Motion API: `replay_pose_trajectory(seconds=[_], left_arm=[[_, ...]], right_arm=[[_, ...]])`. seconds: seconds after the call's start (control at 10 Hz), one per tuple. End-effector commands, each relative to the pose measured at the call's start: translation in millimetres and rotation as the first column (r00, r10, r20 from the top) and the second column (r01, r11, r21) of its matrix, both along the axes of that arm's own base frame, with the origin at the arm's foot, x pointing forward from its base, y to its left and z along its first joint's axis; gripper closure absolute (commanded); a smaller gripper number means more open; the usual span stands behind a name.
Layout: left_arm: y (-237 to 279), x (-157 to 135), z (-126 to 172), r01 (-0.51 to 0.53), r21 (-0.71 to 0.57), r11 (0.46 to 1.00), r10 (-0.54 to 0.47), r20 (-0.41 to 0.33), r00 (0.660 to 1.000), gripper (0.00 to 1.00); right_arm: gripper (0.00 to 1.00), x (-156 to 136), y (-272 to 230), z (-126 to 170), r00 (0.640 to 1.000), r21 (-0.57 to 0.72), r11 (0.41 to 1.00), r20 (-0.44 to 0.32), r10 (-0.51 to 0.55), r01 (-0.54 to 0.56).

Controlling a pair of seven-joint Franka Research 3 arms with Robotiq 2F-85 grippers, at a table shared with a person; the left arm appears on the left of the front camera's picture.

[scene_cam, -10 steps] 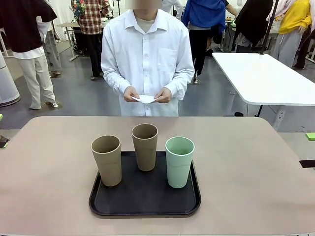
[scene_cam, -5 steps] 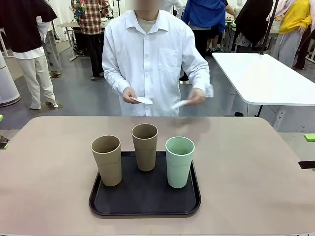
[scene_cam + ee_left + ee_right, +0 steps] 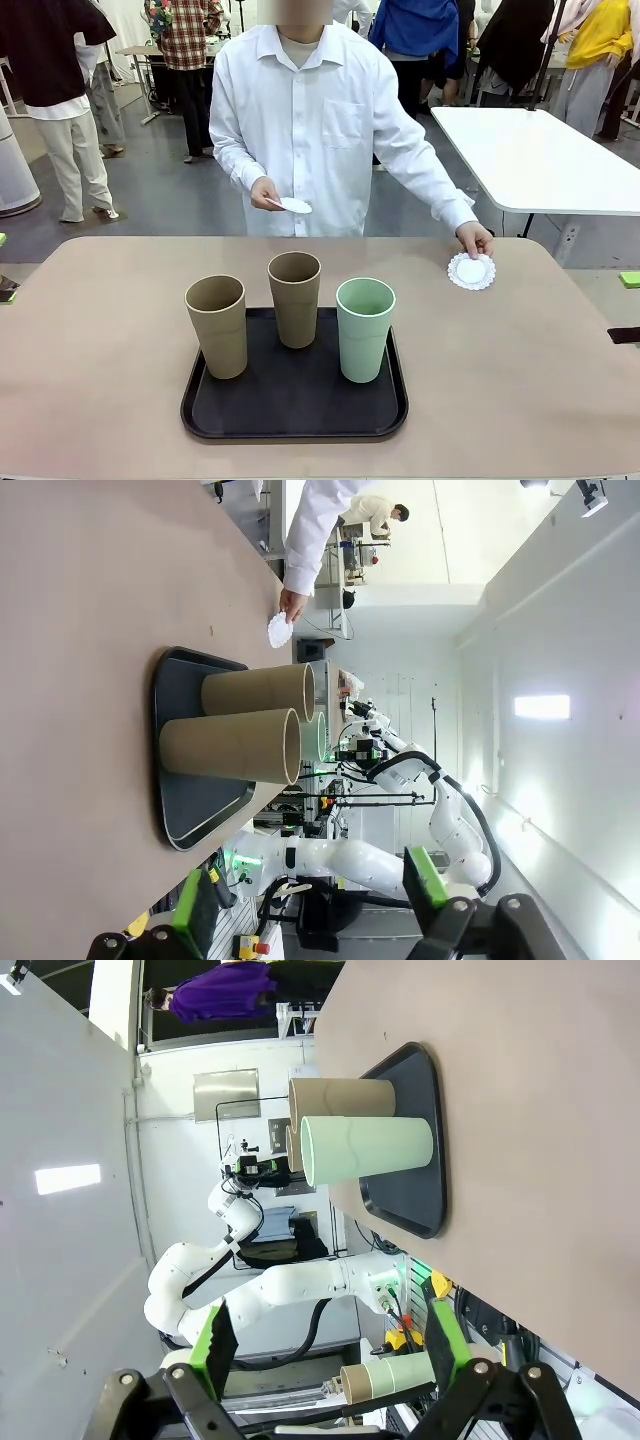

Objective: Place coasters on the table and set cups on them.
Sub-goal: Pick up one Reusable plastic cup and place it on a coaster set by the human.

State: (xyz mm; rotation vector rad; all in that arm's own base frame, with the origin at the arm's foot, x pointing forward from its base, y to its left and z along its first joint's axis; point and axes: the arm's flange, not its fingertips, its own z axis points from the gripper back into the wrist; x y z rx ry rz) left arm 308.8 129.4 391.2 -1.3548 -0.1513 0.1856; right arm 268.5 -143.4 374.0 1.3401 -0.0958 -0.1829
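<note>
The black tray (image 3: 290, 425) sits on the beige table (image 3: 100, 340), around its middle and towards the robot's side. Three cups stand upright on it: a tan cup (image 3: 217, 325) at the tray's left, a second tan cup (image 3: 295, 298) at the back middle, and a mint green cup (image 3: 364, 328) at the right; the three stand close together, and whether any touch cannot be told. One white lacy coaster (image 3: 471, 271) is being set down, still tilted, on the table at the far right, well apart from the tray, with no cup on it; the person's outstretched hand (image 3: 476, 240) has its fingertips on the coaster's far edge. The person's other hand (image 3: 265, 192) is held in front of the body, off the table, holding more white paper (image 3: 296, 205); how many pieces cannot be told. The left gripper (image 3: 312, 915) has its jaws spread wide with nothing between them, off to one side of the tray; the right gripper (image 3: 328, 1350) is likewise spread wide and empty at the tray's other side, the mint green cup nearest it.
</note>
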Motion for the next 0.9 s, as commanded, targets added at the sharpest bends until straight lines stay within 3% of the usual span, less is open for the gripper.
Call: replay_pose_trajectory(seconds=[0.0,0.8], left_arm=[[1.3,-0.4,0.8,-0.006,-0.016,1.000,0.006,0.011,1.000,0.00],[1.3,-0.4,0.8,-0.006,-0.016,1.000,0.006,0.011,1.000,0.00]], right_arm=[[0.00,1.1,0.2,1.4,1.000,0.003,1.000,0.004,-0.003,0.003],[0.00,1.1,0.2,1.4,1.000,0.003,1.000,0.004,-0.003,0.003]])
